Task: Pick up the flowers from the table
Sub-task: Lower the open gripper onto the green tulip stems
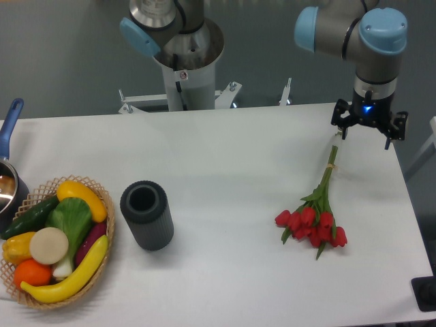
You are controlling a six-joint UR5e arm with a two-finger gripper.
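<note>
The flowers (315,221) lie on the white table (225,157) at the right. They are a small bunch of red tulips, heads toward the front edge. Their long green stems (328,178) run back and up to a pale band near the stem ends. My gripper (364,136) hangs from the arm's wrist over the far right part of the table, just behind and to the right of the stem ends, not touching them. Its two dark fingertips (338,131) stand well apart with nothing between them.
A dark grey ribbed cylinder cup (146,214) stands left of centre. A wicker basket (102,204) of toy fruit and vegetables sits at the front left. A pot with a blue handle (9,122) is at the left edge. The robot base (184,68) stands behind the table.
</note>
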